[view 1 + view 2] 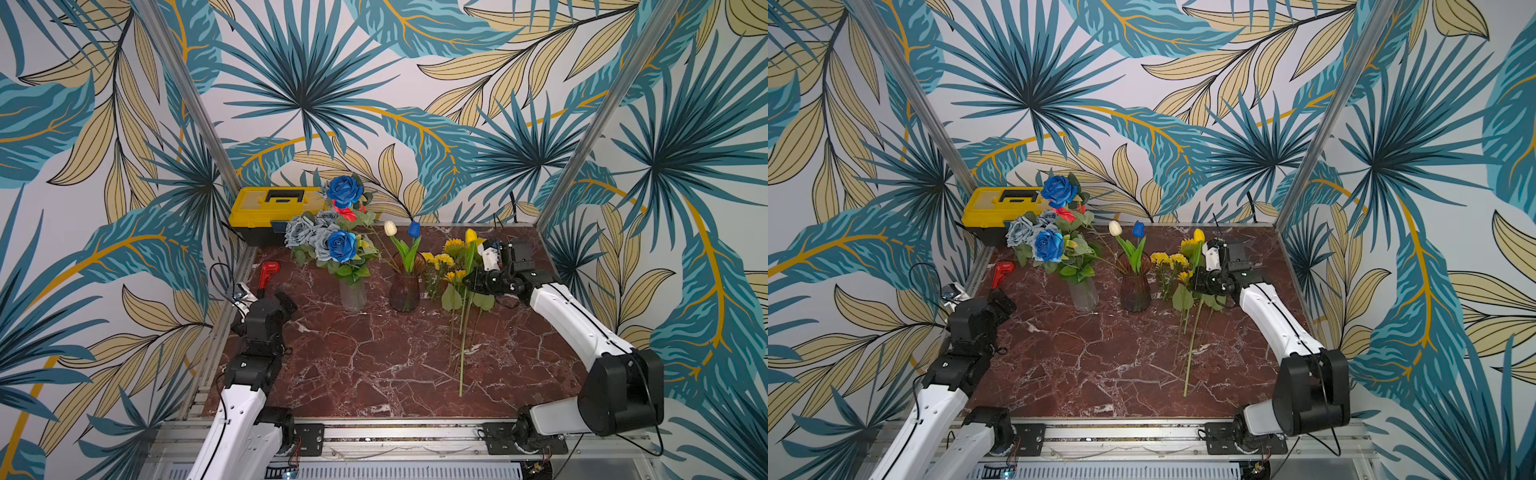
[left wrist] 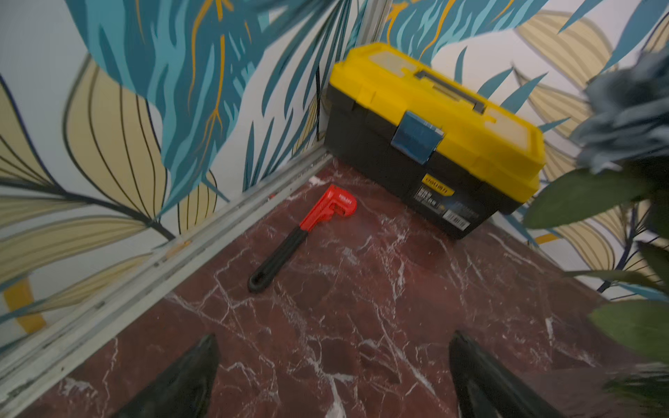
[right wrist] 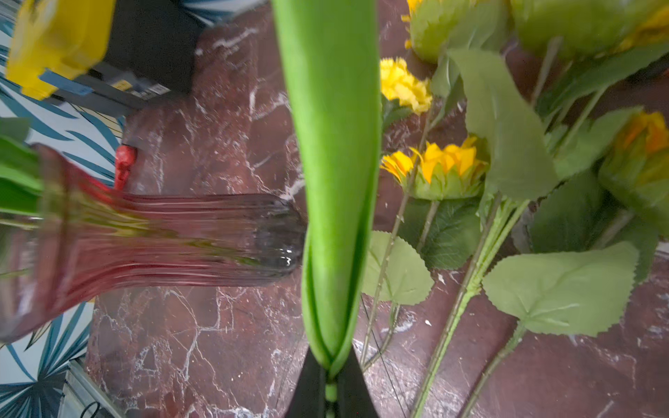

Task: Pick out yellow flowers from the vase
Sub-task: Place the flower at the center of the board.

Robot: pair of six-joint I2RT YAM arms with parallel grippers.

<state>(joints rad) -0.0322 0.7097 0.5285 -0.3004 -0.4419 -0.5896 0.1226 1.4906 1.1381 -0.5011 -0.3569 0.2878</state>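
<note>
My right jaws are clamped on the green stem of a yellow tulip [image 1: 471, 235], just below where its long leaf [image 3: 333, 144] folds round the stem. The tulip has a small closed yellow head on a long, thin, plain green stem. I hold it toward the far right corner of the bench [image 1: 374, 365], with the head toward the far edge and the stem running toward the near edge. I cannot tell whether the stem's lower end touches the bench.

The other yellow flowers [image 1: 442, 260] lie in a loose heap on the bench beside it, between the dark glass vase [image 1: 404, 291] and the right edge. They are dark-centred sunflowers and ruffled pompom heads, with broad toothed leaves and thin stems. The vase holds a white tulip [image 1: 390, 228] and a blue tulip [image 1: 414, 228].

My left jaws stand wide apart with nothing between them, near the left edge. They face a yellow toolbox [image 2: 434, 119] in the far left corner and a red wrench [image 2: 311, 224].

In the right wrist view the tulip's head is cut off, the leaf covers the middle, but the vase is plain to see. In both top views my right wrist hides part of the heap, so I cannot count its blooms.
</note>
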